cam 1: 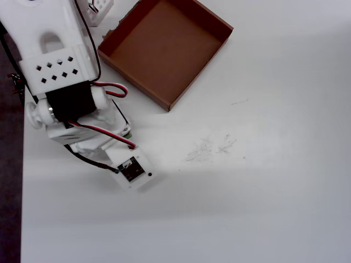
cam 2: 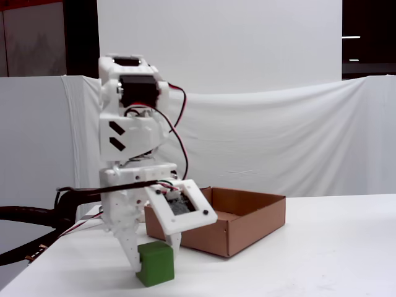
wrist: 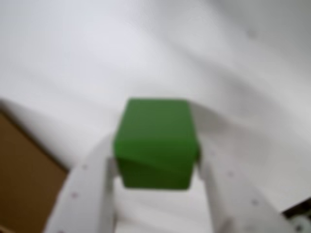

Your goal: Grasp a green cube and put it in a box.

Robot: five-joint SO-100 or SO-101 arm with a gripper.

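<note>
The cube (wrist: 156, 143) sits between the gripper's (cam 2: 154, 258) fingers at the table (cam 1: 247, 192), short of the box (cam 1: 164, 49). It looks slightly twisted in the wrist view, so on lifting it could pivot or slip out before clearing the box wall. The jaws are closed onto the cube's sides, holding nothing else.

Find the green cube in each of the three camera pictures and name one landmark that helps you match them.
Wrist view: the green cube sits at centre, between the two white fingers of the hand.
Overhead view: only a sliver visible; the arm covers the rest.
Fixed view: lower left, at the tip of the hand, in front of the box.
Shared landmark: the brown cardboard box.
</note>
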